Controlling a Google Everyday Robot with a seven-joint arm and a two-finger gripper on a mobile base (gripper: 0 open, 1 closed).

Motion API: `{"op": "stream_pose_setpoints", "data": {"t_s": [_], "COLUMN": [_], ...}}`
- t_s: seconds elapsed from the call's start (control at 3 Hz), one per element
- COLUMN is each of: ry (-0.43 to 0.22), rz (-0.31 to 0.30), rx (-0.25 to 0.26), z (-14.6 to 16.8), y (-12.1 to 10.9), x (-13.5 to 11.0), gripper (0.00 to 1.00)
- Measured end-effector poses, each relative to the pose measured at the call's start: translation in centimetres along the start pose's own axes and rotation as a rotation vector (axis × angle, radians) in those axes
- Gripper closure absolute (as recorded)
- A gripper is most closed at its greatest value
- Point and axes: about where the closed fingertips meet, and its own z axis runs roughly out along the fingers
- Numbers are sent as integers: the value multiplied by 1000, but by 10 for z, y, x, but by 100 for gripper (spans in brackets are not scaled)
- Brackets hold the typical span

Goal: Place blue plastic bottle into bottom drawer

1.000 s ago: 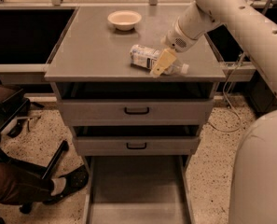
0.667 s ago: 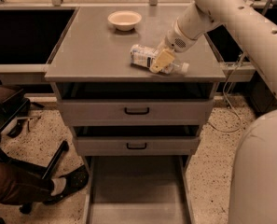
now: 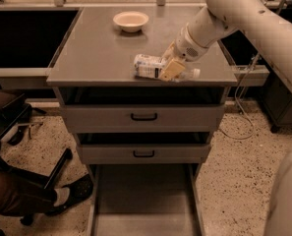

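The blue plastic bottle (image 3: 148,66) lies on its side near the front edge of the grey cabinet top (image 3: 96,53), its white cap (image 3: 195,73) pointing right. My gripper (image 3: 170,63) reaches in from the upper right and sits down over the bottle's middle, hiding that part. The bottle rests on the top. The bottom drawer (image 3: 143,200) is pulled out at the foot of the cabinet, showing a flat grey floor with low side walls.
A cream bowl (image 3: 131,20) stands at the back of the cabinet top. Two upper drawers with black handles (image 3: 144,116) (image 3: 143,154) are slightly ajar. A person's leg and shoe (image 3: 74,191) and a black chair base lie on the floor at left.
The gripper has stayed over the bottle's middle with only a slight shift. The bottle lies in about the same spot.
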Motion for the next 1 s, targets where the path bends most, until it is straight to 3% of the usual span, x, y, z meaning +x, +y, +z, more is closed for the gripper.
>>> {"op": "stream_pose_setpoints", "data": {"t_s": [0.33,0.67,1.0], "ry": [47,67,62], "rz": [-133,-239,-255], "rx": [-50,-101,-125], "z": [-8,-17,-20], "y": [36,70,95], "x": [-14,-18,-2], "gripper": [100,100,100]}}
